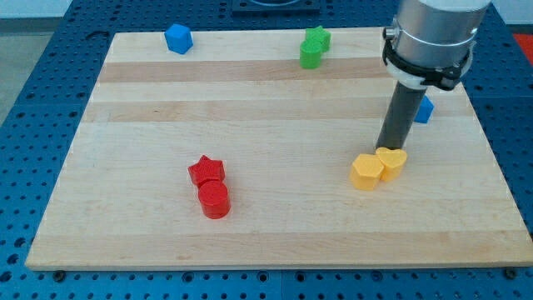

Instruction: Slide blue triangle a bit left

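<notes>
The blue triangle lies near the board's right edge, mostly hidden behind my rod. My tip rests on the board just left of and below it, touching or nearly touching the top of the yellow heart. A yellow hexagon-like block sits against the heart's left side.
A blue block sits at the top left. A green star and a green block sit together at the top middle. A red star and a red cylinder sit together at the lower left. The wooden board ends close to the blue triangle's right.
</notes>
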